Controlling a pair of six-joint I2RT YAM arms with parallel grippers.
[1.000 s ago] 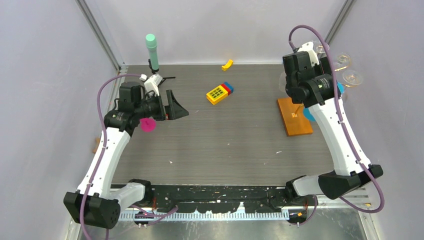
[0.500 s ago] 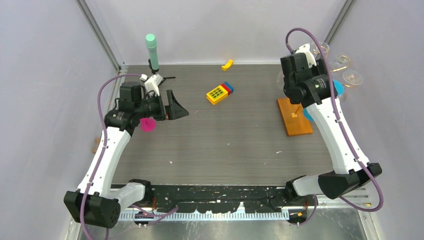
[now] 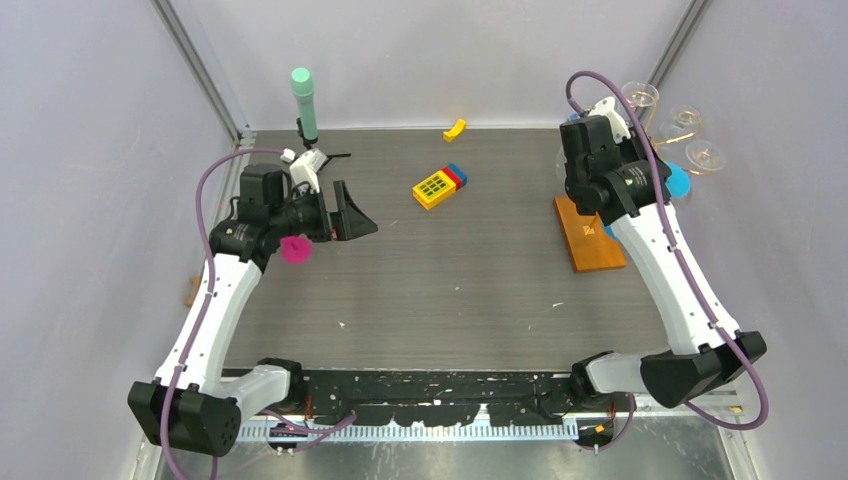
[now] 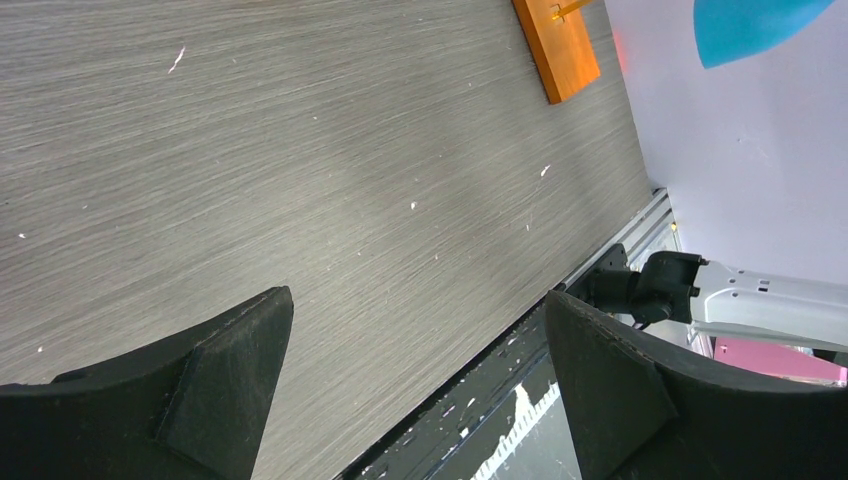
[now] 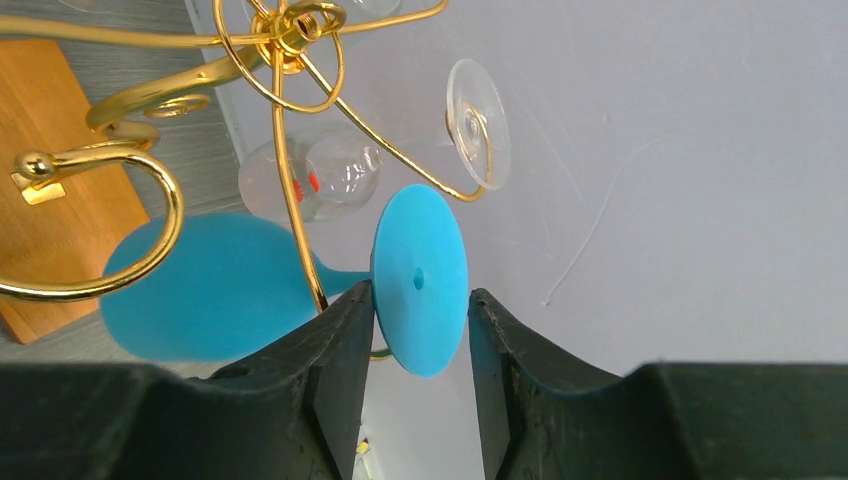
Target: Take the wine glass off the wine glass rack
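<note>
Blue wine glass point(image 5: 420, 280) hanging bowl-down, foot between right fingers point(image 5: 340, 345)

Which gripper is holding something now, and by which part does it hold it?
The right gripper holds the blue wine glass by its round foot, pinched across its edge. The left gripper is open and empty.

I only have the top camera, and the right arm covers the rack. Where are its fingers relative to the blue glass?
Observer: The right gripper straddles the flat foot of the blue wine glass, with a finger close against each edge. I cannot tell whether they pinch it.
Operator: Is the glass off the rack?
Observer: No, a gold wire of the wine glass rack crosses its stem.
Operator: Anything close to that foot?
Observer: A clear glass hangs just above it, not touching.
</note>
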